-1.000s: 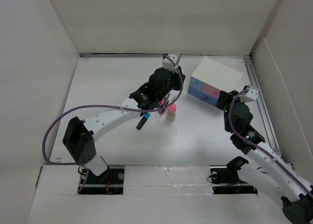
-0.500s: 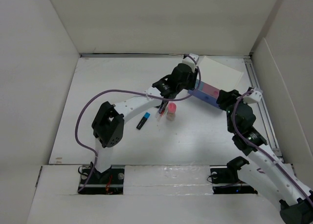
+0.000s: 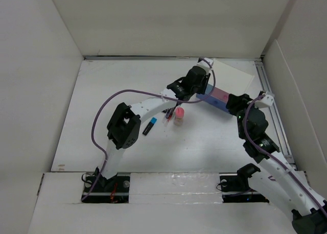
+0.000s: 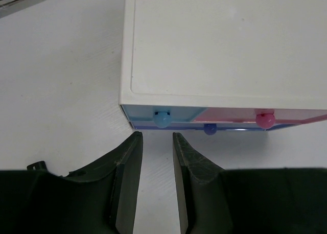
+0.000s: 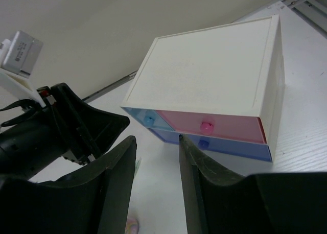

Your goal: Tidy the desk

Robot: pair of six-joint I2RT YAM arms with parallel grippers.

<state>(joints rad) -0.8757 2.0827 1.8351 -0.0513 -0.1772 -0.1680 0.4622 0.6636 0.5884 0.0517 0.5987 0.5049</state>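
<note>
Here, a white table [image 3: 102,91] with walls on 3 sides carries everything in view. A small white drawer box [image 3: 232,76] sits at its far right, turned at an angle and well apart from the other items.

The box front shows 3 knobs: a pale blue knob [image 4: 162,118], a pink knob [image 4: 264,118] beside it, and a dark blue knob [image 4: 210,128] on a lower drawer.

The left arm reaches across the table to the box's front left corner. The left fingers [image 4: 127,167] are parted by a narrow gap with nothing between them. Their tips are just short of the pale blue knob and do not touch it.

The right fingers [image 5: 191,162] — also parted and empty — hover near the same front from the right, so both arms crowd that face. In the right wrist view, the left arm's black wrist fills the space left of the box.

Near the table's middle, several small items lie close together beside and partly under the left forearm:
- a marker with a blue cap [image 3: 149,126]
- a red-and-clear pen [image 3: 168,115] and at least one other pen, partly hidden by the arm
- a small pink-capped bottle [image 3: 179,116], just beside the pens
</note>
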